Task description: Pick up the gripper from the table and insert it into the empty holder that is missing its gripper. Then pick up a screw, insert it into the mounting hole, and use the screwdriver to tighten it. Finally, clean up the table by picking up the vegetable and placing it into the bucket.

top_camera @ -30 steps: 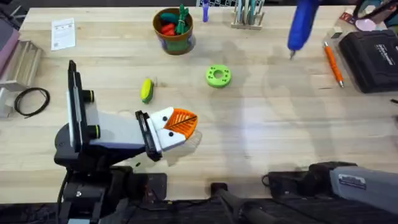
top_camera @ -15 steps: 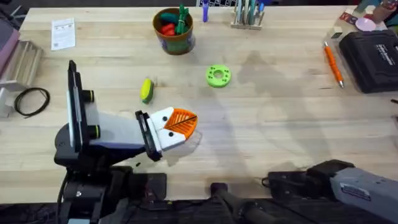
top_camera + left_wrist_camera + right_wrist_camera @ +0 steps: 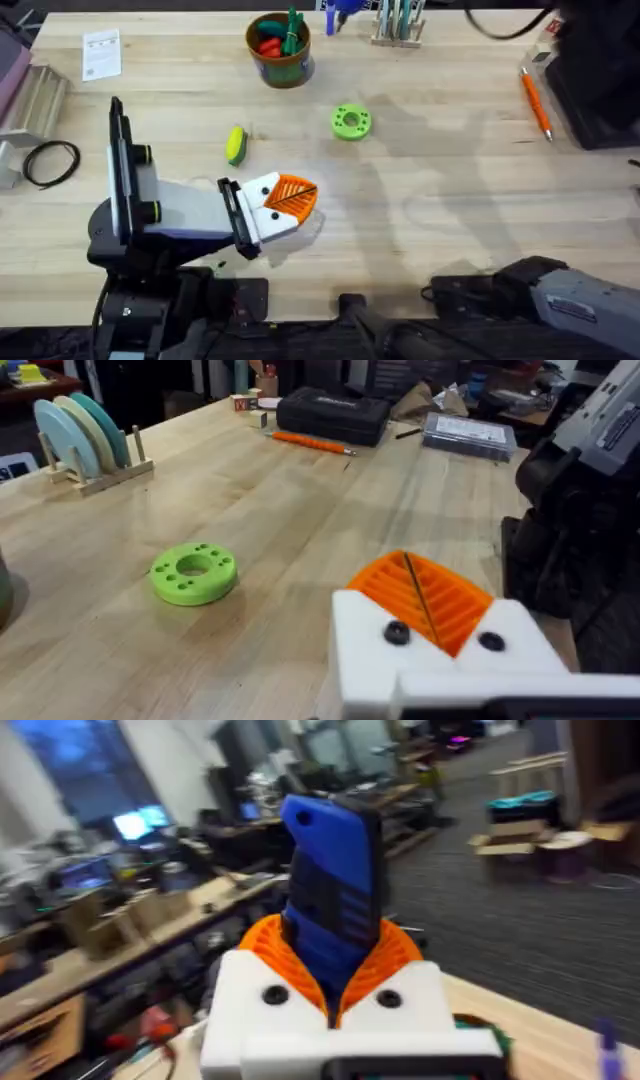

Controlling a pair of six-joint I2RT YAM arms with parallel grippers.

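Screwdriver (image 3: pixel 333 890) sits clamped upright between the right gripper's (image 3: pixel 335 995) orange ribbed pads (image 3: pixel 395 960), its blue body rising against a blurred room of desks and monitors; in the overhead view a bit of blue shows at the table's far edge, beside the rack (image 3: pixel 398 25) of flat discs. Left gripper (image 3: pixel 290 198) lies low over the table (image 3: pixel 450 180), jaws pressed together with nothing between them, its white bases and orange pads pointing toward the middle; the left wrist view shows the two pads (image 3: pixel 425 598) meeting along a thin dark seam. Vegetable (image 3: pixel 236 144), yellow with a green end, lies on the wood just beyond that gripper, apart from it. Bucket (image 3: pixel 279 48) stands near the far edge, with red and green toy pieces inside. Green disc (image 3: pixel 351 122) with holes lies flat between the vegetable and the table's right half, well apart from both. An orange pen (image 3: pixel 535 100) lies near the right edge beside a black case (image 3: pixel 333 412). A coiled black cable (image 3: pixel 50 162) and a paper card (image 3: pixel 102 52) lie at the left side.
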